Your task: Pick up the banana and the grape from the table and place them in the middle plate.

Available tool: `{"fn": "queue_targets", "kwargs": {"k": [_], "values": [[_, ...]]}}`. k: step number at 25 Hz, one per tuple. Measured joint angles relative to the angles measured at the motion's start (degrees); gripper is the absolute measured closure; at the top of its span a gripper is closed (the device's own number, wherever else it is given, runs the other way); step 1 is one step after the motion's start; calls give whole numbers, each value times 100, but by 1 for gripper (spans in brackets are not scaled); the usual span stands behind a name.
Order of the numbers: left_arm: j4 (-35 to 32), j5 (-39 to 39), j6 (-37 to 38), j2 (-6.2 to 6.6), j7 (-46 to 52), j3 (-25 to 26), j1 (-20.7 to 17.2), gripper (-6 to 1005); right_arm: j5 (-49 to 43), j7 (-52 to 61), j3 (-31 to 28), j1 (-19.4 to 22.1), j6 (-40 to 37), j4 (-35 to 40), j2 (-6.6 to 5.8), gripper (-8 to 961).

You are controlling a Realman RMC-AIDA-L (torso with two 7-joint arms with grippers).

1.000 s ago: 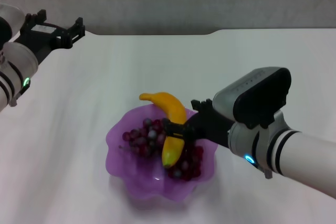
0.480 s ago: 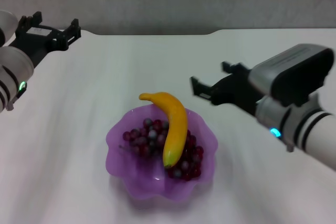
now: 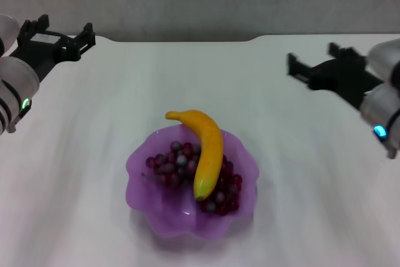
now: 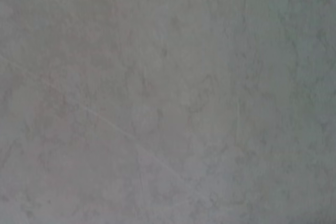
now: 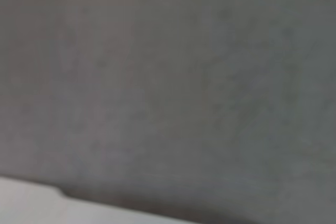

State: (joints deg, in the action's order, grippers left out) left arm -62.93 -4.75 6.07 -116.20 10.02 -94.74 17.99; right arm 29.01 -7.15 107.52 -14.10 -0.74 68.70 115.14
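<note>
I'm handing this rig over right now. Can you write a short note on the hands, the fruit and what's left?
Left hand: open, empty, raised over the table's far left corner.
Right hand: open, empty, raised at the far right.
Banana: in the purple plate, lying across the grapes, its tip poking over the far rim.
Done: both fruits are in the plate.
Left: nothing to move, only parking the arms.

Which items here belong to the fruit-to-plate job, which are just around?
Job items: banana, lying on the grape; middle plate holding both; table.
Just around: nothing else on the table; left end effector and right end effector, both open, at the far corners.
</note>
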Motion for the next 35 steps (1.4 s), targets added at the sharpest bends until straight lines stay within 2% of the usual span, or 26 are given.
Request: {"fn": "queue_targets", "kwargs": {"k": [7, 10, 21, 27, 35], "values": [[28, 0, 78, -1, 0, 0, 1, 114, 11, -1, -447, 22, -92, -249, 0, 62], [88, -1, 185, -3, 4, 0, -2, 114, 41, 36, -583, -6, -541, -554, 0, 61], [163, -15, 281, -17, 26, -12, -11, 113, 138, 65, -688, 23, -1399, -1018, 11, 60], [514, -26, 582, -17, 228, -42, 66, 113, 628, 73, -615, -30, -2455, -1678, 17, 60], [645, 32, 657, -15, 195, -52, 119, 114, 651, 285, -514, -261, -2757, -2126, 18, 59]]}}
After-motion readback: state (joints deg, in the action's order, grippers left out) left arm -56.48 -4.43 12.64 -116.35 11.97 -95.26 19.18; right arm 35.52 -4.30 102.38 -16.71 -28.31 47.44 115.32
